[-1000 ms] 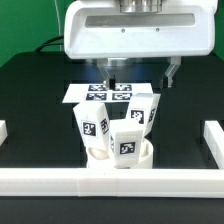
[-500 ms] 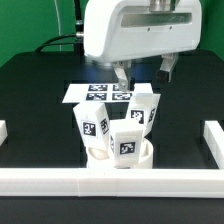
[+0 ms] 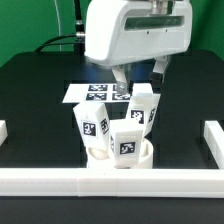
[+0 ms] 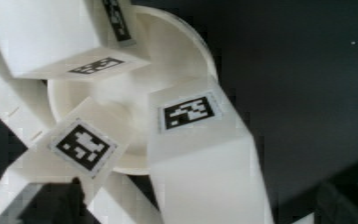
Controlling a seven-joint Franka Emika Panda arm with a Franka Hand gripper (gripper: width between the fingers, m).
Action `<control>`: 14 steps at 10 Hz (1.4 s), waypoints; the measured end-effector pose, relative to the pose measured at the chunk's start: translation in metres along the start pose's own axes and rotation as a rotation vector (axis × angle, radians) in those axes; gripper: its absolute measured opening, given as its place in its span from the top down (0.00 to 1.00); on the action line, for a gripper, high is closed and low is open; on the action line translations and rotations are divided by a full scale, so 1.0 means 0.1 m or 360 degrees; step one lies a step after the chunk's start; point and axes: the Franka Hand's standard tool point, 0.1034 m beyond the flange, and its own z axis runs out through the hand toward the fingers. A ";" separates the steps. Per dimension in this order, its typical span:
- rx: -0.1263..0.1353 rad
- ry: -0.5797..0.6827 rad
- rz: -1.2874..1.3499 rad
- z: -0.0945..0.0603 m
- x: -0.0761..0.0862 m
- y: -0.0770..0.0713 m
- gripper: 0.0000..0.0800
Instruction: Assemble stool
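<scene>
The Panda arm's end effector (image 3: 139,76) hangs released, fingers spread and holding nothing, just above the stool (image 3: 118,135). The stool sits upside down on the black bench (image 3: 40,100): three tagged white legs (image 3: 93,122) stand upright in the round seat (image 3: 100,155), close behind the front border rail (image 3: 110,180). The marker board (image 3: 80,92) lies just beyond it.

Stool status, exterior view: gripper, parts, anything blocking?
Gripper open, empty, above the stool. Three legs standing on the seat, close to front rail. Marker board behind; nothing between gripper and legs.
</scene>
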 end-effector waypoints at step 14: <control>0.0011 -0.0051 0.0032 0.21 -0.03 -0.02 0.57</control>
